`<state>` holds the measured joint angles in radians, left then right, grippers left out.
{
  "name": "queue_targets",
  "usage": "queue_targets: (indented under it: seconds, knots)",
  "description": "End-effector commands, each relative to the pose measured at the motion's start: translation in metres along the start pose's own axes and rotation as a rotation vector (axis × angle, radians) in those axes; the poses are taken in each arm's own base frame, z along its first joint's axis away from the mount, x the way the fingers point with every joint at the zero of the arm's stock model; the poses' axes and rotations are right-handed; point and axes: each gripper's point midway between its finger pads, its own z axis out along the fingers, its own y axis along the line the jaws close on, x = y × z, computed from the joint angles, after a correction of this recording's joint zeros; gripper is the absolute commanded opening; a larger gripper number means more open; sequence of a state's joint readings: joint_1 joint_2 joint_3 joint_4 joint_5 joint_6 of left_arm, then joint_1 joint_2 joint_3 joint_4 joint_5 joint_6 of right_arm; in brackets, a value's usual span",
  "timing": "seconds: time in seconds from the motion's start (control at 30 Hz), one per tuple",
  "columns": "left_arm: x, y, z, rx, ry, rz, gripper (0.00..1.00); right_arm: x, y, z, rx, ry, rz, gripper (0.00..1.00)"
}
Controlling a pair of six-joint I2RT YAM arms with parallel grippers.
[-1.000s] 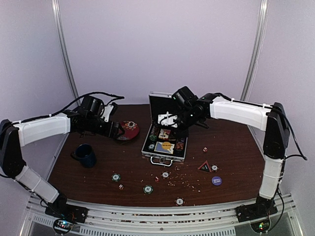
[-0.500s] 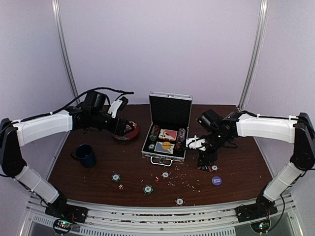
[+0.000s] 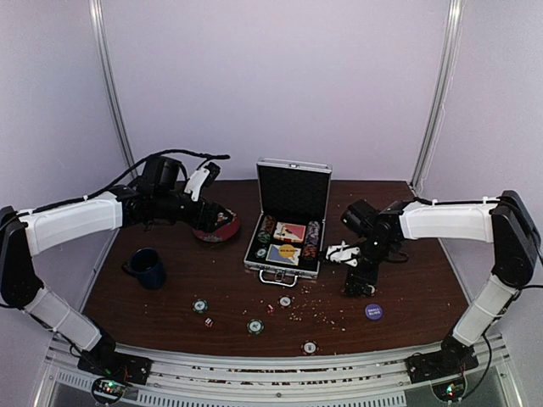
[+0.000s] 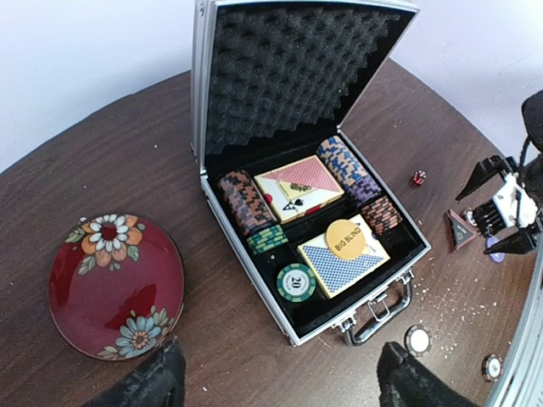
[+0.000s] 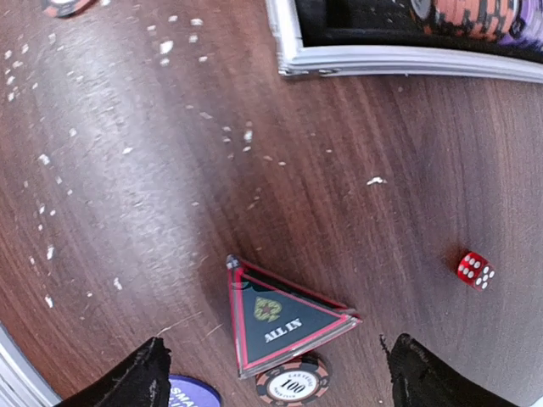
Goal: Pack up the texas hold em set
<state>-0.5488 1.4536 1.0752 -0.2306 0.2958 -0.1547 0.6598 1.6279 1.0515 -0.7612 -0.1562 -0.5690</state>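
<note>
ALL IN triangle (image 5: 284, 322), BIG BLIND disc (image 4: 345, 239)

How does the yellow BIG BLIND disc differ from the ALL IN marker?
The BIG BLIND disc is round and yellow; the ALL IN marker is triangular, dark green with a red edge. The disc lies inside the open case on a blue card deck; the marker lies outside on the table. Both carry printed words.

The open aluminium case (image 4: 288, 76) holds chip stacks, two card decks, a yellow BIG BLIND disc (image 4: 345, 239) on the blue-backed deck, and a green 20 chip (image 4: 296, 281) beside it. A red floral plate (image 4: 114, 284) lies apart to its left and a red die (image 4: 419, 178) to its right. The left gripper (image 4: 276, 381) is spread wide, holding nothing.
</note>
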Motion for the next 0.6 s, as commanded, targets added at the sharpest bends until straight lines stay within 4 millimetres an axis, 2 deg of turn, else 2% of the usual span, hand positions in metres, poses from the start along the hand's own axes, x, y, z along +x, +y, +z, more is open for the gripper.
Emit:
queue_targets:
  seconds: [0.0,0.27,0.57]
  knots:
    - [-0.025,-0.007,-0.013,0.022,-0.092,0.026,0.84,0.002,-0.015,0.005,0.007,0.040,0.087,0.88]
    - [-0.025,-0.009,-0.015,0.032,-0.096,0.023,0.86,0.005,-0.030,0.011,-0.009,0.053,0.137,0.87]
    - [-0.023,-0.013,-0.013,0.055,-0.090,0.029,0.84,0.015,-0.011,0.024,-0.134,0.100,0.098,0.86]
